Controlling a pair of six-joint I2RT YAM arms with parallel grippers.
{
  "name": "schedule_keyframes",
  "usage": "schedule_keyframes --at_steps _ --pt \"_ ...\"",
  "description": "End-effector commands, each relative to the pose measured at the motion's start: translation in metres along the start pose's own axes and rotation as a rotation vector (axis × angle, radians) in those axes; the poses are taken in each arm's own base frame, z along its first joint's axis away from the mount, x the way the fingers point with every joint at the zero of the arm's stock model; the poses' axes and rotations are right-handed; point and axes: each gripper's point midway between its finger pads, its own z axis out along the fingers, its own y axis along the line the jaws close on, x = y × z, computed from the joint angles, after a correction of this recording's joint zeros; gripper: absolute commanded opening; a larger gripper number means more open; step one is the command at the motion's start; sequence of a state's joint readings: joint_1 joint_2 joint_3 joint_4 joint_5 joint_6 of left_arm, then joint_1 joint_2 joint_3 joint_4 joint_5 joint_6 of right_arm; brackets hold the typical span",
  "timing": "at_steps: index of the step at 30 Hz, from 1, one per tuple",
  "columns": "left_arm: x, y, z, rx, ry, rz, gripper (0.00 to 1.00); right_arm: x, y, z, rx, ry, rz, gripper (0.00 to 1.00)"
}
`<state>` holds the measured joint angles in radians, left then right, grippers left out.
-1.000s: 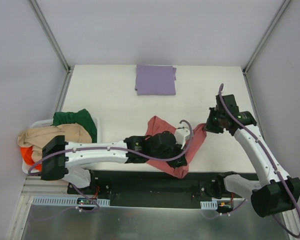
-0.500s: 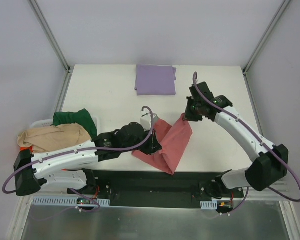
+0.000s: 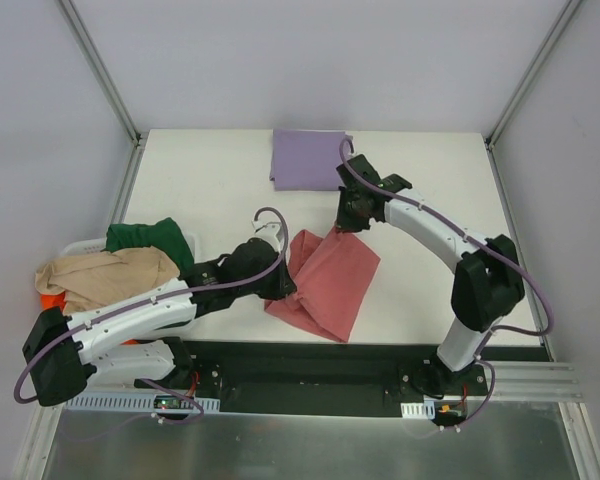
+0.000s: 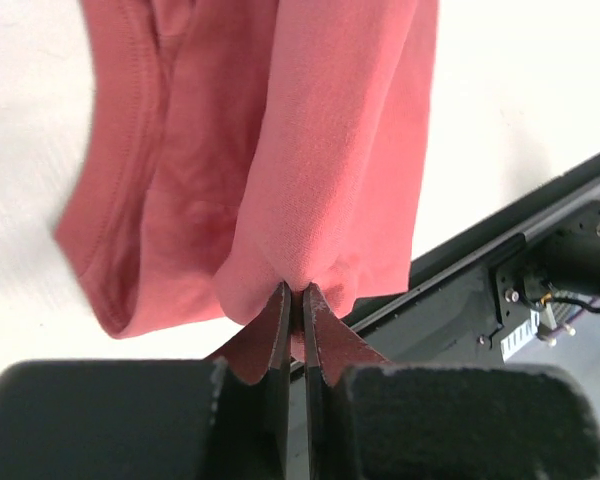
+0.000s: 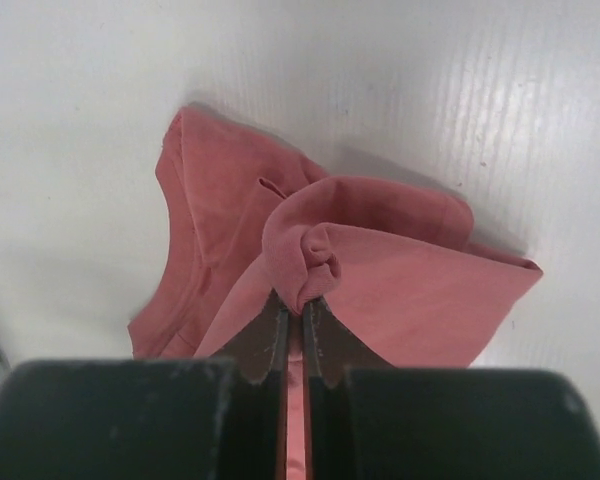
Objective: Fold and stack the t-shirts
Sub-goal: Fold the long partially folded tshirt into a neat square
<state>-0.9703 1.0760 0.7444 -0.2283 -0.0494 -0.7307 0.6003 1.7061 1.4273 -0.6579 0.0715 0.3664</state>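
I'm mid-fold on the red t-shirt (image 3: 325, 285), which lies mid-table at 6 o'clock from the folded purple t-shirt (image 3: 311, 159). My left gripper (image 4: 292, 296) is clenched on its 9 o'clock edge and my right gripper (image 5: 302, 302) on its 12 o'clock corner. Its long axis runs 1 to 7 o'clock; I can't tell the collar end. Next, I judge, the pinched edges need laying flat and square.

— What is your right claw (image 5: 302, 308) doing?
— I'm pinching a bunched fold of the red t-shirt (image 5: 400, 275) between its closed fingers.
— And the rest of it?
— It's spreading out crumpled beyond my fingertips, with the white surface (image 5: 430, 90) lying behind it.
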Motion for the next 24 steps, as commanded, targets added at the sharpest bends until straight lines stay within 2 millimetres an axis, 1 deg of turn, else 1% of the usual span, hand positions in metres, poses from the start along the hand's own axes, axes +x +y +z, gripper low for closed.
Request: schedule_keyframes --at_steps 1,3,5,8,11,14,16,19,20,21,22,23,24 --pt "0.000 0.019 -0.004 -0.067 -0.017 -0.082 0.00 -0.030 0.023 0.008 -0.038 -0.082 0.023 0.00" --pt "0.001 0.018 -0.007 -0.056 -0.015 -0.098 0.00 -0.032 0.025 0.011 -0.038 -0.085 0.020 0.00" --pt "0.001 0.012 -0.010 -0.028 -0.003 -0.110 0.00 -0.035 0.022 0.012 -0.026 -0.105 0.024 0.00" --pt "0.008 0.009 -0.013 -0.013 0.022 -0.155 0.00 -0.040 0.026 0.010 -0.041 -0.123 0.012 0.00" --pt "0.017 0.022 -0.010 -0.055 0.029 -0.205 0.00 -0.040 0.032 0.015 -0.062 -0.120 0.006 0.00" --pt "0.025 0.037 -0.008 -0.111 0.034 -0.237 0.00 -0.035 0.035 0.025 -0.066 -0.100 -0.005 0.02" --pt "0.030 0.048 -0.006 -0.152 0.041 -0.258 0.00 -0.032 0.041 0.033 -0.083 -0.090 -0.017 0.04" --pt "0.036 0.064 -0.004 -0.212 0.045 -0.286 0.00 -0.029 0.055 0.045 -0.128 -0.088 -0.040 0.08" --pt "0.039 0.070 -0.003 -0.234 0.047 -0.292 0.00 -0.029 0.063 0.050 -0.150 -0.087 -0.047 0.10" --pt "0.041 0.076 -0.003 -0.261 0.050 -0.302 0.04 -0.029 0.067 0.053 -0.163 -0.079 -0.053 0.13" --pt "0.042 0.082 -0.003 -0.285 0.048 -0.306 0.04 -0.030 0.071 0.056 -0.167 -0.077 -0.059 0.15" --pt "0.044 0.088 -0.004 -0.313 0.048 -0.308 0.07 -0.027 0.081 0.058 -0.208 -0.050 -0.067 0.19" --pt "0.044 0.096 -0.006 -0.350 0.044 -0.312 0.13 -0.026 0.087 0.059 -0.230 -0.038 -0.081 0.26"
